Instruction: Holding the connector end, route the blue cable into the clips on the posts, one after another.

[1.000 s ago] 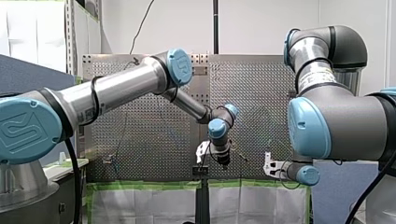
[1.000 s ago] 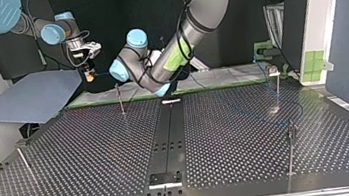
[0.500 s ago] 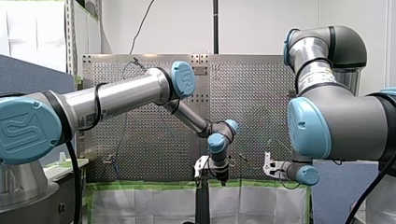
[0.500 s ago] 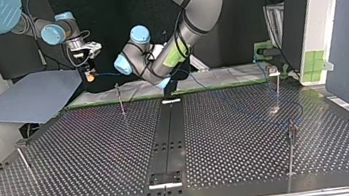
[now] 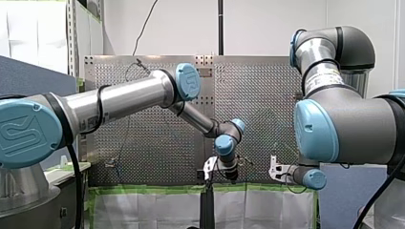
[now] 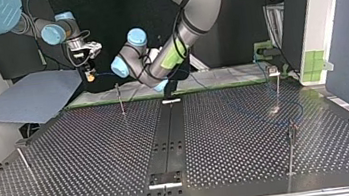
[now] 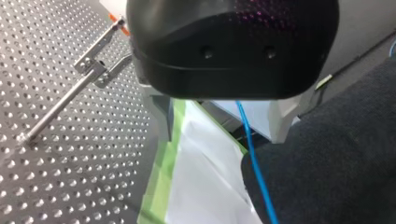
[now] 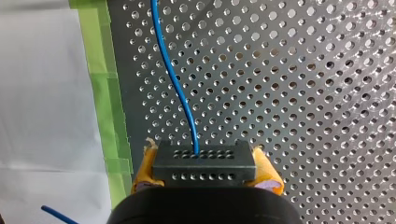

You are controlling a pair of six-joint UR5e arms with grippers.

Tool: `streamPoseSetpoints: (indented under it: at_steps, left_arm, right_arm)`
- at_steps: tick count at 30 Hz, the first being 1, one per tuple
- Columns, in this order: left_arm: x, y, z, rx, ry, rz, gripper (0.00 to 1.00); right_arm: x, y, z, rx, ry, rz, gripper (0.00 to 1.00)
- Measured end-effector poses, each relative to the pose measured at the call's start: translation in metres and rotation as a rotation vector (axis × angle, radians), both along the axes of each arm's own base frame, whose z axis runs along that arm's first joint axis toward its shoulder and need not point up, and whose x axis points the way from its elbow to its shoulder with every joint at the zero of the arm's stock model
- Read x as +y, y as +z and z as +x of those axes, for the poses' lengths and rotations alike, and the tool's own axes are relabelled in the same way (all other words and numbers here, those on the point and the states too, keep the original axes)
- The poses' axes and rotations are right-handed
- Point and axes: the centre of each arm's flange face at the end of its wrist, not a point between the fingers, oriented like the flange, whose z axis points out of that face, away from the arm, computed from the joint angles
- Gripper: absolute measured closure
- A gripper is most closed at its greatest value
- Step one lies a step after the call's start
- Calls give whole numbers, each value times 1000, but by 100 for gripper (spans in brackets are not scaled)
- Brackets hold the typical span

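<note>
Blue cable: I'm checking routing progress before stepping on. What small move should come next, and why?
Probably lower my right gripper a little toward the nearest post. Its yellow pads clamp the connector, and the cable runs from it above that post's clip in the top view, so it seems not yet seated there.

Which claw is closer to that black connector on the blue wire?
Right. My right claw grips the connector; my left claw sits apart, beside the blue cable.
</note>
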Motion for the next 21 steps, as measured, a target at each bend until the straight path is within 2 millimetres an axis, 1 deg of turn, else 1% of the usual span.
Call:
streamPoseSetpoints:
  at_steps: [6, 12, 17, 21]
  left_arm:
    - [-4, -20, 0, 61, -25, 7, 1]
    - [1, -22, 13, 73, -16, 3, 1]
    - [5, -22, 19, 73, -8, 3, 1]
    - [12, -25, 26, 70, 8, 4, 1]
  right_arm:
    - [0, 0, 0, 0, 1, 1, 100]
    - [1, 0, 1, 1, 2, 3, 100]
    - [1, 0, 2, 1, 4, 4, 100]
    - [1, 0, 2, 0, 4, 3, 100]
